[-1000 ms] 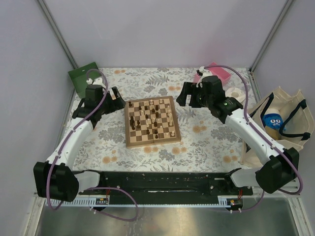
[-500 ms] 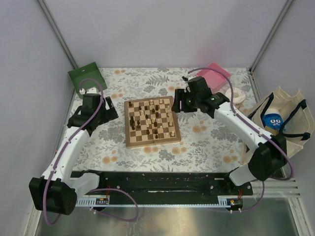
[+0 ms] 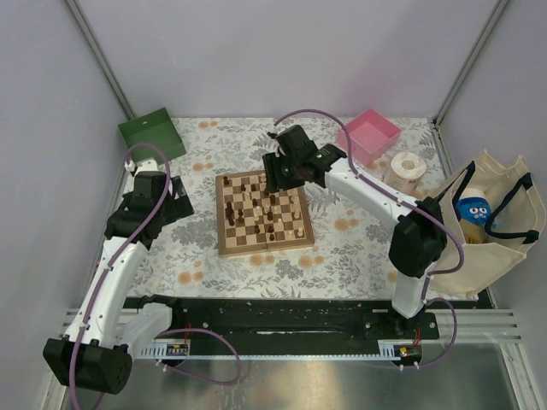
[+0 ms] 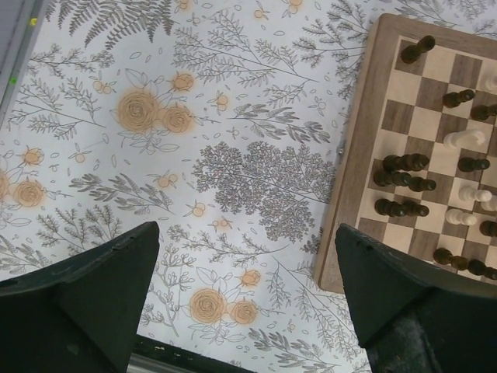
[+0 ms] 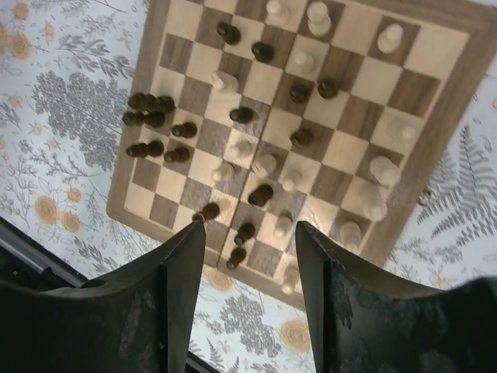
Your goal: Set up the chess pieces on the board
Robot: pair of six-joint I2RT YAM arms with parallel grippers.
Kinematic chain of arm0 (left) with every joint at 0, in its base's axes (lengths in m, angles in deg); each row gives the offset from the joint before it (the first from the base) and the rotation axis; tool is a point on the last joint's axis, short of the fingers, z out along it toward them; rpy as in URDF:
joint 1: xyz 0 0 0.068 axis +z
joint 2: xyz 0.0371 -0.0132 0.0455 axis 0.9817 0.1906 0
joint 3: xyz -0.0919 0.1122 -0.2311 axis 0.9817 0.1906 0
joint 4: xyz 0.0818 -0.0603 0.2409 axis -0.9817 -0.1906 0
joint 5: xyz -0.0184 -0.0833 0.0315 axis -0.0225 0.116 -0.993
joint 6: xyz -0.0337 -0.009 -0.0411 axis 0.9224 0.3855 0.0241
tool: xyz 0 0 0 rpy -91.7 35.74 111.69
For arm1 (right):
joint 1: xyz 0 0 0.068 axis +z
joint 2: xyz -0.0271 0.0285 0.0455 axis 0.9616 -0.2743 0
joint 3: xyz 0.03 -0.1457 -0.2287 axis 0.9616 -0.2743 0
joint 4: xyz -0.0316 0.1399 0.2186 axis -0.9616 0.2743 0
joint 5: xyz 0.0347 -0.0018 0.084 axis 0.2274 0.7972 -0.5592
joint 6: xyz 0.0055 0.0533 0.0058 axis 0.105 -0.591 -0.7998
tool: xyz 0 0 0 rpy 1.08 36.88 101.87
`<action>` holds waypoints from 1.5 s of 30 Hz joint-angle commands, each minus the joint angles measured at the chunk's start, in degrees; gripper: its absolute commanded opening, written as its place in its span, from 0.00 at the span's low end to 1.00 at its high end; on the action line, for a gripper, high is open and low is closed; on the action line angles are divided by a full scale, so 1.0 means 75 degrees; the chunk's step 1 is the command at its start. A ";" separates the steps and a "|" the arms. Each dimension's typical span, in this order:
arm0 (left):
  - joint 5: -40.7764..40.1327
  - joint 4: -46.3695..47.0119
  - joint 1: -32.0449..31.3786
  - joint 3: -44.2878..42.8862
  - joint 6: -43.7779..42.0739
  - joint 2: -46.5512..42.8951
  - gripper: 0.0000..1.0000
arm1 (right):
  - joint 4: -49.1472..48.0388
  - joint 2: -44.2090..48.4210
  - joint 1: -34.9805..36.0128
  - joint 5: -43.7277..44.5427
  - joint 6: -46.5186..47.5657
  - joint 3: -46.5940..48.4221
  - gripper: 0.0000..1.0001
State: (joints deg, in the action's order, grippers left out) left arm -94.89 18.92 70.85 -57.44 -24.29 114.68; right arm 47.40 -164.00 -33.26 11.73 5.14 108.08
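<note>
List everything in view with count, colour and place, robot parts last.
board: one, tan and dark brown checks, middle of the scene
chess pieces: many, dark brown and pale cream, scattered on the board
green box: one, green, far left corner
pink box: one, pink, far right
roll: one, cream, beside the pink box
tote bag: one, cream with black handles, right edge, blue item inside
tablecloth: one, grey-and-orange floral, under everything
left gripper: one, black, open, over cloth left of board
right gripper: one, black, open, above the board
</note>
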 commanded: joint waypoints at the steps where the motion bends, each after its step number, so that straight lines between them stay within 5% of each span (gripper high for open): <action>1: -0.0696 -0.0070 -0.0001 -0.0049 0.0009 -0.0046 0.99 | 0.0046 -0.0828 0.0346 0.0014 0.0425 0.1220 0.55; 16: -0.0602 0.0012 0.0221 0.0091 0.0208 -0.0315 0.99 | 0.1720 -0.4275 0.0745 -0.0034 0.1128 0.5568 0.47; 45: -0.0040 0.0188 0.0620 0.0115 0.0103 -0.0280 0.99 | 0.1651 -0.5214 0.0769 0.0213 0.1246 0.6097 0.41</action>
State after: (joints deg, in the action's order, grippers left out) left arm -96.81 17.85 74.78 -56.76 -23.20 112.58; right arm 59.51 -202.69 -27.90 11.75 13.57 150.44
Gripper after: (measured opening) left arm 0.988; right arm 0.414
